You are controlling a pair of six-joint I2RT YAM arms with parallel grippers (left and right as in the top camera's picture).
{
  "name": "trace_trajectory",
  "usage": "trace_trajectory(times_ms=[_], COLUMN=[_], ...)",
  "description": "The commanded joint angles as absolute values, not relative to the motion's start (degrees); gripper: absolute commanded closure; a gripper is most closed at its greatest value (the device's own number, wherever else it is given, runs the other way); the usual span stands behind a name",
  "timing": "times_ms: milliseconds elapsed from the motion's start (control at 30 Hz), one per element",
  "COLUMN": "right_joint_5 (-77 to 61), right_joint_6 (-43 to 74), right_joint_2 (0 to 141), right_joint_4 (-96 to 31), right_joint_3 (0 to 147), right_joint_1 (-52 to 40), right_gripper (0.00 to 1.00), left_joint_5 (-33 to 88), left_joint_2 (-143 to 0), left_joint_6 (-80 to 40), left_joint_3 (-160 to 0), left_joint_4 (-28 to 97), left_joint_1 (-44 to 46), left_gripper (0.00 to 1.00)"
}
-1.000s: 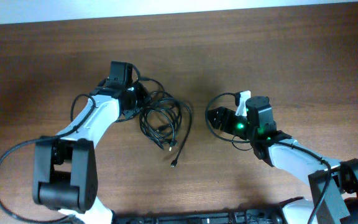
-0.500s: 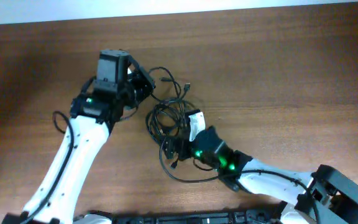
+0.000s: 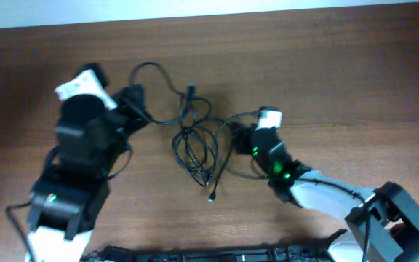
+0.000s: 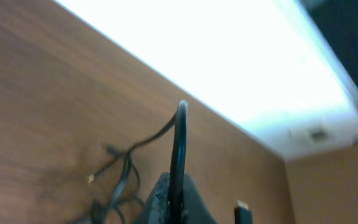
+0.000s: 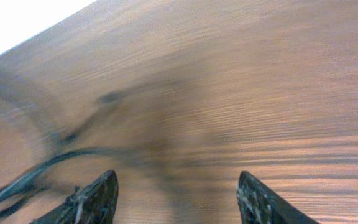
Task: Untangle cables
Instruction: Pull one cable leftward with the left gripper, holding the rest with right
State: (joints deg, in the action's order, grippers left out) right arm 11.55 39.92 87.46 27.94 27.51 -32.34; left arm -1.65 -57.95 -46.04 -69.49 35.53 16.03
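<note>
The left arm (image 3: pixel 78 160) fills the left side of the overhead view, its dark body over the wooden table (image 3: pixel 340 65). At its tip the left gripper (image 3: pixel 132 104) points toward the middle. In the left wrist view this gripper (image 4: pixel 174 202) has its jaws closed tight on one black strand, which rises from between them and curves over toward the table top.

From there the strand loops up and across to a small plug (image 3: pixel 190 92). Below that plug lie the cables (image 3: pixel 195 145), a loose knot of thin black cords crossing one another at the centre of the table. One free end trails down to another plug (image 3: pixel 212 197), apart from the knot. The left wrist view shows part of the same tangle (image 4: pixel 120 186) lying flat on the wood.

Just right of the knot sits the right gripper (image 3: pixel 240 137), with a cord arching past it. In the right wrist view its fingers (image 5: pixel 98 198) stand wide apart with a blurred dark cord between them. A few cords (image 5: pixel 17 182) pass at the lower left, outside the jaws. The right arm (image 3: pixel 326 193) runs off to the lower right, with a green light (image 3: pixel 281 171) glowing on it.
</note>
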Motion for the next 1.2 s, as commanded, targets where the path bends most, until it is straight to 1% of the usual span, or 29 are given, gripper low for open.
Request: trace_trajectory(times_ms=[0, 33, 67, 100, 133, 200, 233, 333, 367, 400, 433, 467, 500, 533, 567, 633, 667, 733, 767, 800, 867, 900, 933, 1000, 1033, 1067, 1100, 1133, 1167], right_joint_5=[-7.4, -17.2, -23.2, -25.1, -24.7, -20.0, -14.2, -9.6, -9.5, -7.1, -4.3, -5.9, -5.9, -2.0, -0.8, -0.5, -0.6, -0.6, -0.8, -1.0, -1.0, -1.0, -1.9, -7.1, -6.6, -5.0, -0.4, -1.7, -4.6], right_joint_6=[39.4, 39.4, 39.4, 35.3, 28.2, 23.1, 20.9, 14.5, 10.8, 8.4, 5.9, 5.8, 5.8, 6.2, 6.4, 6.4, 6.4, 6.4, 6.4, 6.4, 7.4, 12.1, 15.6, 15.5, 15.3, 15.3, 15.3, 15.3, 15.4], right_joint_2=[87.4, 87.4, 87.4, 87.4, 87.4, 87.4, 87.4, 88.6, 90.1, 93.0, 98.2, 103.3, 107.0, 106.9, 105.4, 97.5, 92.6, 87.5, 86.9, 87.0, 87.0, 87.2, 87.2, 87.3, 87.3, 87.4, 87.5, 87.5, 87.5], right_joint_4=[29.5, 34.1, 36.9, 37.8, 37.9, 37.1, 36.3, 36.4, 36.2, 36.0, 35.2, 33.7, 29.9, 26.3, 23.5, 11.4, 2.4, -8.4, -11.5, -15.1, -18.1, -18.1, -18.1, -18.1, -18.5, -19.6, -23.2, -25.2, -26.3], right_joint_3=[27.5, 27.5, 27.5, 27.4, 27.5, 27.4, 27.5, 27.7, 28.9, 31.4, 35.9, 41.0, 46.7, 49.5, 50.7, 51.7, 51.7, 51.7, 51.7, 51.7, 51.7, 51.7, 51.7, 51.7, 51.7, 51.7, 51.7, 51.7, 51.7], right_joint_1=[-22.9, -22.5, -23.5, -29.0, -34.5, -42.7, -46.7, -50.1, -50.6, -50.6, -50.6, -50.6, -50.5, -49.4, -47.7, -39.1, -31.5, -19.0, -14.4, -9.0, -3.7, -1.6, -0.2, -1.2, -2.0, -2.2, -2.2, -2.2, -2.3], right_gripper=[0.27, 0.22, 0.19, 0.10, 0.08, 0.03, 0.01, 0.01, 0.04, 0.07, 0.08, 0.10, 0.44, 0.85, 0.96, 0.96, 0.96, 0.96, 0.96, 0.96, 0.96, 0.96, 0.96, 0.95, 0.93, 0.93, 0.90, 0.86, 0.83], left_joint_5=[-5.8, -5.7, -5.6, -5.6, -5.6, -5.5, -4.2, -2.3, -2.1, 0.3, 2.3, 2.7, 2.8, 2.6, 1.5, -9.0, -16.2, -29.5, -35.2, -46.6, -60.4, -66.0, -66.7, -61.2, -57.7, -52.3, -41.3, -32.9, -29.2], left_joint_2=[-49.2, -48.4, -48.4, -49.2, -50.6, -52.9, -54.3, -55.5, -55.5, -55.5, -55.5, -55.5, -55.5, -55.5, -55.5, -55.2, -54.6, -53.1, -52.7, -52.7, -53.2, -54.1, -55.8, -59.1, -62.0, -66.0, -71.0, -74.4, -76.7], left_joint_6=[-45.4, -45.4, -45.4, -46.4, -50.1, -51.9, -51.8, -51.9, -52.1, -53.4, -53.6, -53.6, -53.5, -53.5, -53.2, -52.6, -52.2, -52.2, -52.2, -52.2, -52.2, -52.2, -52.2, -52.2, -52.2, -48.6, -40.7, -38.0, -38.0], left_joint_3=[-70.2, -70.2, -70.2, -70.2, -70.2, -70.2, -70.2, -70.2, -70.2, -70.2, -70.2, -70.2, -70.2, -70.2, -70.2, -70.2, -70.2, -70.2, -70.2, -70.2, -70.2, -70.2, -70.2, -70.2, -70.2, -70.2, -70.2, -70.2, -70.2], left_joint_4=[35.3, 35.5, 35.5, 35.4, 35.4, 35.4, 35.5, 35.4, 35.3, 35.2, 35.2, 35.2, 35.3, 36.1, 36.7, 38.1, 38.0, 38.0, 38.0, 38.1, 37.8, 36.4, 33.4, 29.4, 25.9, 20.1, 11.4, 6.9, 2.6], left_joint_1=[8.3, 8.1, 8.1, 8.1, 8.1, 8.1, 8.1, 8.1, 8.1, 8.1, 8.1, 8.1, 8.1, 8.1, 8.1, 8.1, 8.1, 8.1, 8.1, 8.1, 8.1, 7.6, 4.3, -0.8, -4.5, -9.3, -15.1, -18.8, -20.5], left_gripper=[1.00, 1.00, 1.00, 1.00, 1.00, 1.00, 1.00, 1.00, 1.00, 1.00, 1.00, 1.00, 1.00, 1.00, 1.00, 1.00, 1.00, 1.00, 1.00, 1.00, 1.00, 1.00, 1.00, 1.00, 1.00, 1.00, 1.00, 0.99, 0.97])
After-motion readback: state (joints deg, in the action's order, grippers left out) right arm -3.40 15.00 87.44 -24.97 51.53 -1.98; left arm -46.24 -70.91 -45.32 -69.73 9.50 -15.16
